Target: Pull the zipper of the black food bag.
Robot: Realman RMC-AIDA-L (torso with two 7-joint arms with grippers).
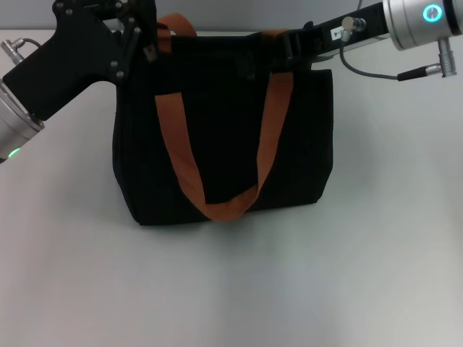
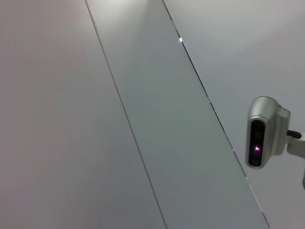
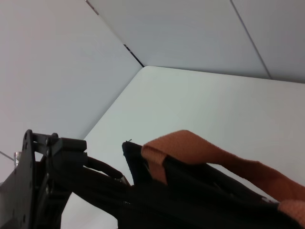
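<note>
The black food bag (image 1: 224, 144) stands upright mid-table, its rust-orange straps (image 1: 189, 173) hanging down the front. My left gripper (image 1: 145, 40) is at the bag's top left corner and looks shut on the fabric there. It also shows in the right wrist view (image 3: 102, 174), meeting the bag's (image 3: 190, 200) end. A small silver piece (image 3: 122, 180) sits there; I cannot tell if it is the zipper pull. My right gripper (image 1: 298, 45) is at the bag's top right edge, over the strap. The left wrist view shows no bag.
The white table (image 1: 231, 289) spreads in front of and beside the bag. A grey cable (image 1: 376, 72) hangs from my right arm. The left wrist view shows only wall panels and a silver camera unit (image 2: 264, 132).
</note>
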